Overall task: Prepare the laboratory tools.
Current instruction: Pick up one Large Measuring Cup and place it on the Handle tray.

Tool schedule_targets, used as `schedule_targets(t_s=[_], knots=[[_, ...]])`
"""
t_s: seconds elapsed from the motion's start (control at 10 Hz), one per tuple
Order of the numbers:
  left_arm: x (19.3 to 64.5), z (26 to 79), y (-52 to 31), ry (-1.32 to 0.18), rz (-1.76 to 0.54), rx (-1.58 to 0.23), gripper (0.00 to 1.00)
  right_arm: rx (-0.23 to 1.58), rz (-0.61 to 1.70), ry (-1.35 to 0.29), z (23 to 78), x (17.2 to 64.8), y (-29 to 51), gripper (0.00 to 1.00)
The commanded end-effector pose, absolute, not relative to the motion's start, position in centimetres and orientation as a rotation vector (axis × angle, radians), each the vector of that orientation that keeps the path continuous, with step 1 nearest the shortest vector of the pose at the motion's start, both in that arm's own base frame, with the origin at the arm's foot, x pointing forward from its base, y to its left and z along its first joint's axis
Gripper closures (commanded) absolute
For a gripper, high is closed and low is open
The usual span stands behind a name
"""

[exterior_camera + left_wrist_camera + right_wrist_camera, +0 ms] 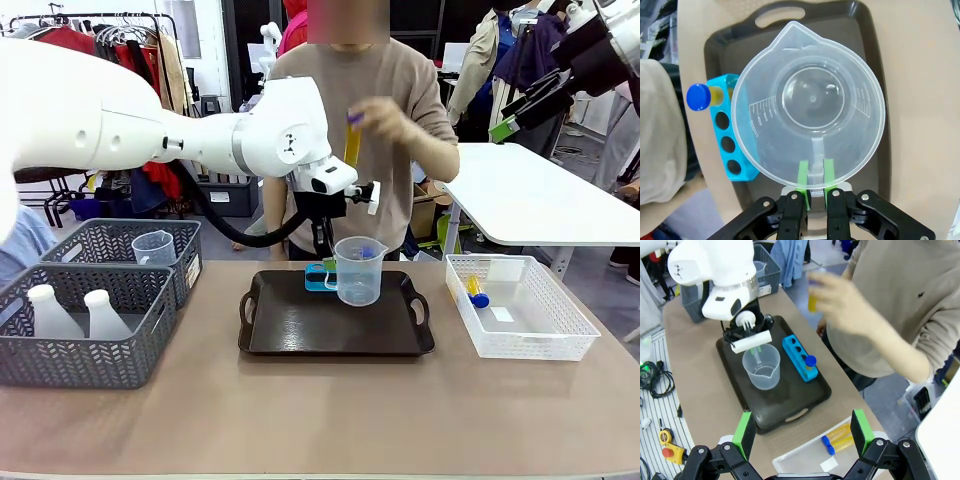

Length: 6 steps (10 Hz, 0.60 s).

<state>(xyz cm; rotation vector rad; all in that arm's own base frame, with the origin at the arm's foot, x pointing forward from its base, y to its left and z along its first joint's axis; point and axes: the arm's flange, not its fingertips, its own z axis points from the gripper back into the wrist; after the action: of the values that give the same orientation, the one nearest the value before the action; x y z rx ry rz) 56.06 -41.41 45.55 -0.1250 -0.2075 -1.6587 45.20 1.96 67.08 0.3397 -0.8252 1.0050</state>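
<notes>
Left wrist view: we pinch the clear beaker (812, 107) by its handle in our left gripper (813, 176), upright over the black tray (875, 45); the blue rack (726, 145) lies just beside it, toward the person.

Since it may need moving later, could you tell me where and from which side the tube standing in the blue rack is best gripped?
Probably at its blue-capped top, coming straight down from above: the tube stands upright in the end hole of the rack, so only its top is free, and the beaker is close beside it.
</notes>
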Motion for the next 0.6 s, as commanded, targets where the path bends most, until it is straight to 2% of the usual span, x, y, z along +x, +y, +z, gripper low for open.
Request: schedule_targets(t_s=[0.0, 0.4, 0.5], knots=[[56.5, 45.0, -42.5, -0.223, -1.650, -0.088, 1.00, 0.356, 1.009, -0.833, 67.1, 45.2, 1.9, 0.00], [56.4, 44.2, -42.5, -0.205, -1.667, -0.120, 1.00, 0.356, 1.009, -0.833, 67.1, 45.2, 1.9, 0.00], [55.4, 45.9, -41.1, -0.192, -1.647, -0.153, 1.00, 0.356, 1.009, -0.833, 67.1, 45.2, 1.9, 0.00]])
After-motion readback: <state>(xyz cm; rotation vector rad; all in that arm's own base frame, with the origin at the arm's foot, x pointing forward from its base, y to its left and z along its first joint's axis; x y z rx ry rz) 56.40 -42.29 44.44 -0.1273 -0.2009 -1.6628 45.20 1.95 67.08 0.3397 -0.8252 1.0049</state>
